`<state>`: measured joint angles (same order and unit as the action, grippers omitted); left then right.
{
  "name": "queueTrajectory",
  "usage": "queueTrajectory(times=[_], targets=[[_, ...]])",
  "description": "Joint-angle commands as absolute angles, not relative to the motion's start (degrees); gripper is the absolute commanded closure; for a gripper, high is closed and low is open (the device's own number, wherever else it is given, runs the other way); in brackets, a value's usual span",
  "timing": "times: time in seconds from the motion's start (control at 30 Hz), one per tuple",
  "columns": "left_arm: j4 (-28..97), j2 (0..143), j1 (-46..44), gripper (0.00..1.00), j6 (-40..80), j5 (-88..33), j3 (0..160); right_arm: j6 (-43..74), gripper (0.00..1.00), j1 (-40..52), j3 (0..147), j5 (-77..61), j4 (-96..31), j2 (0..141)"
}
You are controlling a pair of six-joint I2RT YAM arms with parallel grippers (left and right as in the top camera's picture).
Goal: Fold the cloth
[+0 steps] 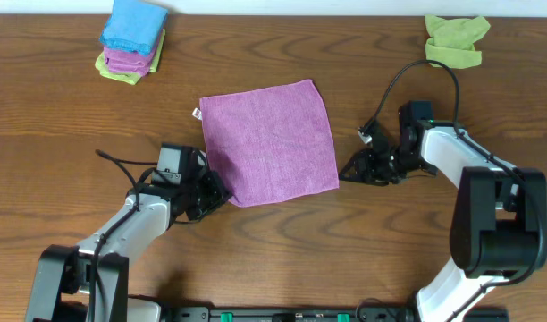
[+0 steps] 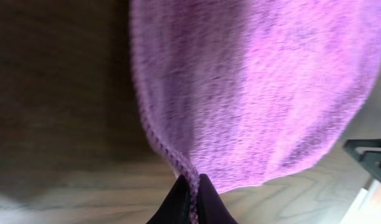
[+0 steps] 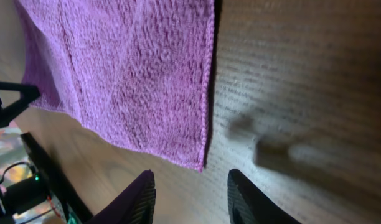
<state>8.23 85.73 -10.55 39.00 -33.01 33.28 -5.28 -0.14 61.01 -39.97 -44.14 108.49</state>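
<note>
The purple cloth (image 1: 269, 143) is lying spread flat in the middle of the tabletop (image 1: 68, 134). Its near edge is facing the lower part of the overhead frame.

The main risk is an uneven lift. The left gripper (image 1: 218, 190) is sitting at the lower-left corner, and in the left wrist view its jaws are pressing together on only a thin strip of the hem. A hold that shallow looks likely to slip once the cloth takes tension. The right gripper (image 1: 352, 168) is gripping nothing. In its wrist view the jaws are standing apart, with the lower-right corner (image 3: 200, 163) just ahead of the gap and not yet inside it. If the left side is rising before the right one closes, the cloth will probably be dragging or skewing, and the fold will be landing crooked. Closing too high could also miss the corner, since it is lying flush on the wood.

Both arms are reaching inward from the bottom corners of the overhead frame, with forearms low and wrists angled toward the cloth's near edge. A stack of folded cloths (image 1: 130, 40) in the upper left and a crumpled green cloth (image 1: 454, 40) in the upper right are sitting well apart from the work.
</note>
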Motion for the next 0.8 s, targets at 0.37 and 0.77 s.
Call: queueTrajectory(times=[0.37, 0.77], targets=[[5.69, 86.13, -10.50, 0.94, 41.17, -36.34, 34.41, -7.33, 0.61, 1.96, 59.16, -40.56, -42.57, 114.02], [5.63, 86.13, -10.50, 0.94, 41.15, -36.86, 34.41, -5.80, 0.68, 1.96, 59.18, -40.49, -39.77, 117.69]])
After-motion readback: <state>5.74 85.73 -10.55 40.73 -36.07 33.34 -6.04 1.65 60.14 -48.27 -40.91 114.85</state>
